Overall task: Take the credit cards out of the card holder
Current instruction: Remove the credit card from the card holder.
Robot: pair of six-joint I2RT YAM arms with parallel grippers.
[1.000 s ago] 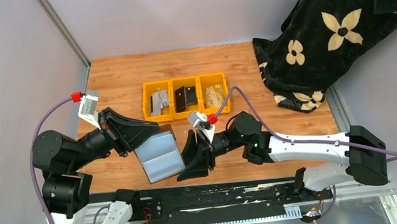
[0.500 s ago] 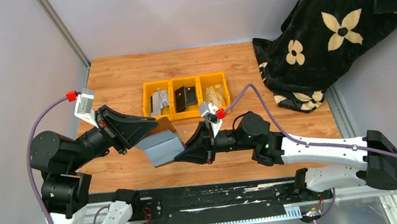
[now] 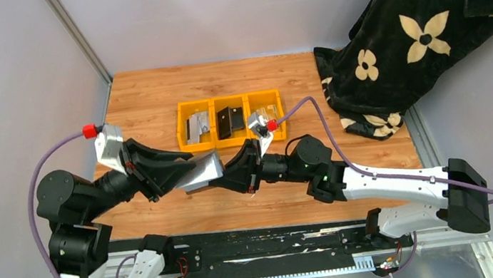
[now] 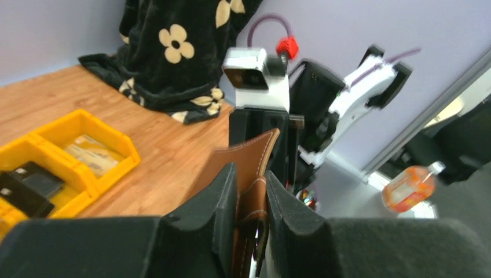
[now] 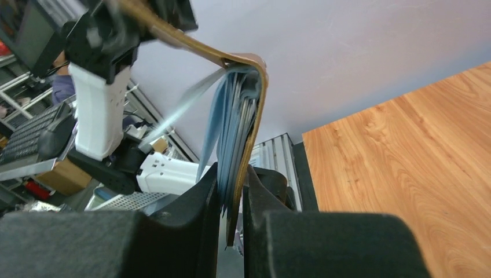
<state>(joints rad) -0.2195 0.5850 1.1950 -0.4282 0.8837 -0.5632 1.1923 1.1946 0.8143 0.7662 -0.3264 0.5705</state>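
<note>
— Holding what, the left fingers (image 4: 220, 197)?
— Letting go of the card holder (image 4: 252, 156), its brown leather flap upright between them.
— And the right fingers (image 5: 194, 211)?
— Pinching the opposite flap, grey lining inside; the holder hangs between both, above the bench (image 3: 145, 102).

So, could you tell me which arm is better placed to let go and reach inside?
Probably the left: its gripper is already letting go of the card holder, while the right gripper pinches a flap's end.
</note>
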